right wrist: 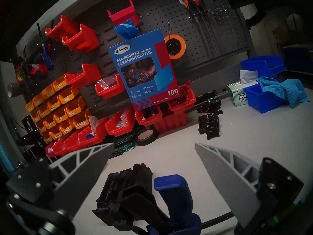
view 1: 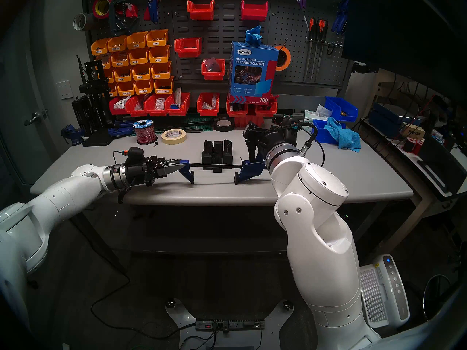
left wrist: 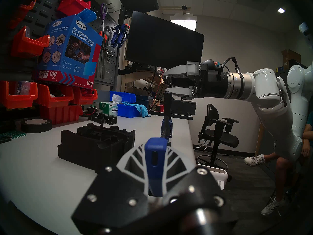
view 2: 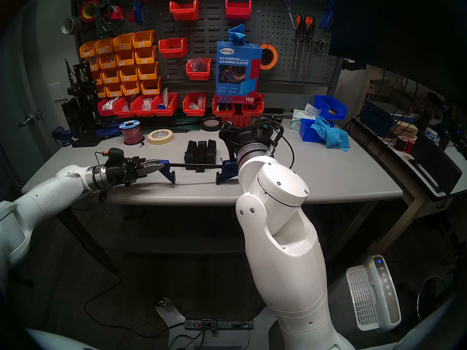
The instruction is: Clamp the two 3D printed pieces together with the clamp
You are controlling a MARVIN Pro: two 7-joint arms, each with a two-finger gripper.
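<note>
A grey workbench (view 1: pixel 328 180) stands before a dark pegboard (view 1: pixel 222 33) in a dim workshop. At the left of the board, orange bins (view 1: pixel 137 64) hold small hardware; below them red bins (view 1: pixel 151 105) carry bagged parts; at the far right a blue bin (view 1: pixel 326 133) has a blue cloth (view 1: pixel 345 137) draped over it. My left gripper (view 1: pixel 174 166) reaches level across the bench, pinched tight on the blue end of the clamp (view 1: pixel 214 166), whose bar runs in front of the three 3D printed pieces (view 1: pixel 217 152) at mid-table. My right gripper (right wrist: pixel 154 160) hovers spread wide above the clamp's handle, holding nothing.
</note>
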